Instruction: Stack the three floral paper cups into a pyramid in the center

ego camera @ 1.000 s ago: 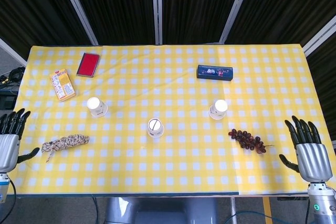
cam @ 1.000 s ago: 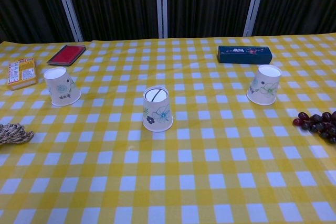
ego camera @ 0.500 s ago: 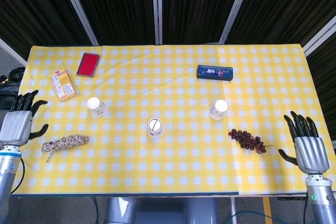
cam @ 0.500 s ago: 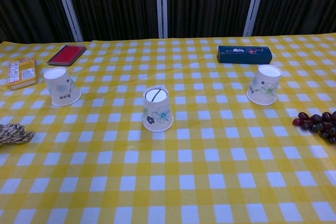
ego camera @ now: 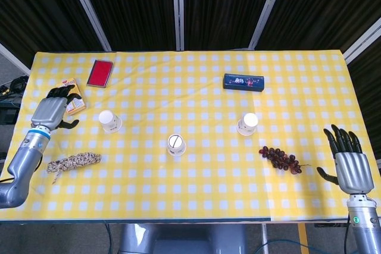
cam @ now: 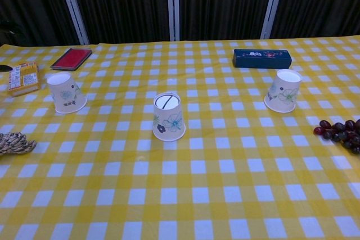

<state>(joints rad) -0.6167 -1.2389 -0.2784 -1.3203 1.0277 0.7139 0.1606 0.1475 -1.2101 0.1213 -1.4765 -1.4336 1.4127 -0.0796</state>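
Three floral paper cups stand upside down on the yellow checked tablecloth (ego camera: 196,176): a left cup (ego camera: 109,121) (cam: 66,92), a middle cup (ego camera: 175,144) (cam: 168,116) and a right cup (ego camera: 247,124) (cam: 284,90). They are apart, in a shallow V. My left hand (ego camera: 53,110) hovers over the table's left side, a short way left of the left cup, fingers spread and holding nothing. At the table's right front corner my right hand (ego camera: 348,163) is open, fingers pointing up, well clear of the right cup. Only the left hand's fingertips show in the chest view.
An orange snack box (ego camera: 70,96) lies beside the left hand, a red case (ego camera: 99,73) behind it. A braided rope (ego camera: 74,163) lies at the front left. A dark blue box (ego camera: 243,81) sits behind the right cup, and grapes (ego camera: 281,158) lie in front of it.
My left hand has come down from the table's left front edge and moved inward and back, toward the left cup. The right hand has shifted slightly. The cups have not moved.
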